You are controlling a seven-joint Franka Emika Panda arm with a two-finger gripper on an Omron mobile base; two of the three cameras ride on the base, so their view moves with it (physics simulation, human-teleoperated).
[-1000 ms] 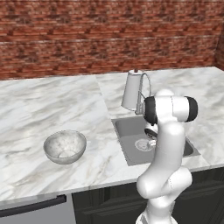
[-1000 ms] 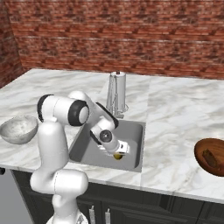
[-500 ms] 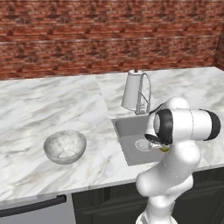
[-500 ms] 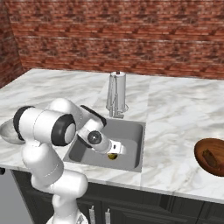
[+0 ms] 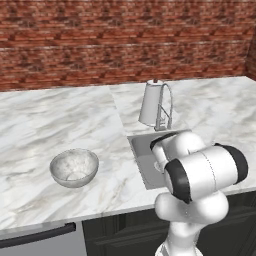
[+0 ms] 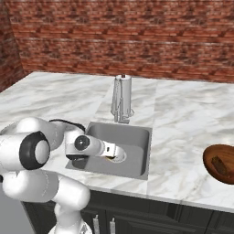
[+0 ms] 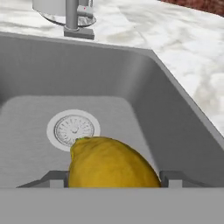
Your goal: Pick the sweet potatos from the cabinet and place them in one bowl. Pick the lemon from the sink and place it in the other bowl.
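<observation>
Over the sink [image 7: 175, 118], gripper [image 7: 109, 179] jaws flanking lemon [image 7: 109, 164], beside drain [image 7: 73, 127]

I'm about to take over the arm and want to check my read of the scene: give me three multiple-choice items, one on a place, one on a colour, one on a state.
1. Where is the lemon?
A. in the grey bowl
B. in the sink, near the drain
C. on the counter

2. What colour is the wall behind the counter?
A. red brick
B. white tile
C. green paint

3. What is the state of the grey bowl?
A. holds the lemon
B. tipped over
C. upright and empty

Answers: 1 B, the hand view shows the lemon over the basin floor between the gripper fingers. 2 A, both base views show red brick. 3 C, the left base view shows its bare inside.
</observation>
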